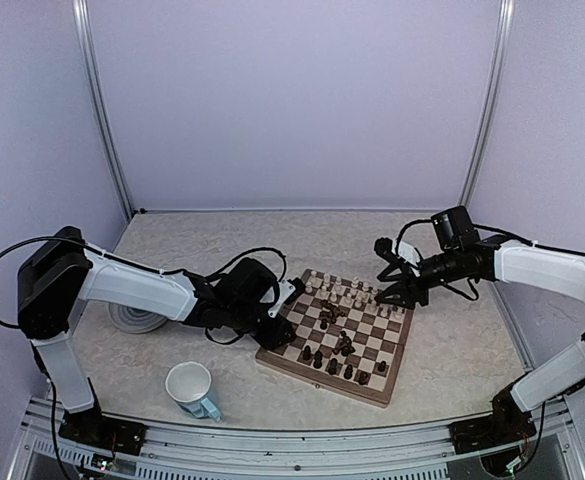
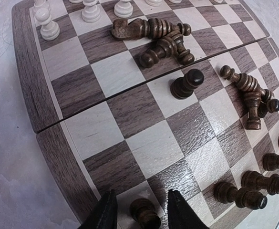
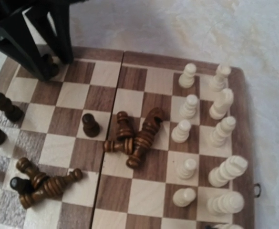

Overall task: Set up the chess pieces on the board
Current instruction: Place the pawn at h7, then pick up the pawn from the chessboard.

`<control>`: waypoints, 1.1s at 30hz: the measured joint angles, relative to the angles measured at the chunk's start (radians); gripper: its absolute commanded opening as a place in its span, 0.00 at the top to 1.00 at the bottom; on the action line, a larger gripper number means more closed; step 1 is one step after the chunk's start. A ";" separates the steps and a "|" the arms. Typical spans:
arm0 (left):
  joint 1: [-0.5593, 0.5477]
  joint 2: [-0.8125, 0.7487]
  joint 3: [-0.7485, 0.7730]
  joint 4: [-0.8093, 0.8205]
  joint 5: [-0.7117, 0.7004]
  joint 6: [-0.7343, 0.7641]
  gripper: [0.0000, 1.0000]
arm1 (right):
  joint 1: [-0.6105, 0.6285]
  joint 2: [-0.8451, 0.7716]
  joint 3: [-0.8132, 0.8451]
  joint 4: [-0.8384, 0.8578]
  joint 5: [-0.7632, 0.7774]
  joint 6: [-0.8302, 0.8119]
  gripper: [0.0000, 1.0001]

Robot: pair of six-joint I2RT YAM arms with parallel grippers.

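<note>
Now the left gripper straddles 1 dark pawn

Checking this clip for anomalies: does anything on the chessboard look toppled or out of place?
Yes. Dark brown pieces lie toppled in two heaps mid-board: one beside the white pieces, another nearer the dark side. They should stand upright.

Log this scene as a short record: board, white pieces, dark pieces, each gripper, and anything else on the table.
board: centre of table, between the arms
white pieces: standing in two rows along the far edge
dark pieces: some standing near edge, others lying mid-board
left gripper: open, fingers either side of a standing dark piece at board's left edge
right gripper: open, empty, near board's far right corner
other: mug and plate, left of board
</note>
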 measured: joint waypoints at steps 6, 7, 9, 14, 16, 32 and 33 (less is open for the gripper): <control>0.014 -0.053 0.010 -0.017 0.002 -0.003 0.53 | 0.017 0.069 0.079 -0.083 0.012 -0.044 0.47; 0.021 -0.070 0.018 -0.020 0.002 -0.001 0.52 | 0.028 0.082 0.101 -0.101 0.020 -0.056 0.48; 0.039 -0.117 0.044 -0.027 -0.001 0.002 0.51 | 0.066 0.113 0.154 -0.137 0.041 -0.082 0.49; 0.127 -0.207 0.151 -0.002 -0.018 -0.023 0.50 | 0.194 0.206 0.262 -0.195 0.099 -0.144 0.55; 0.177 -0.234 0.155 0.051 -0.026 -0.039 0.50 | 0.234 0.259 0.299 -0.217 0.121 -0.155 0.56; 0.309 -0.386 -0.010 0.171 0.010 -0.085 0.50 | 0.345 0.488 0.441 -0.300 0.236 -0.156 0.62; 0.308 -0.386 -0.010 0.172 0.014 -0.085 0.50 | 0.347 0.495 0.450 -0.303 0.240 -0.153 0.64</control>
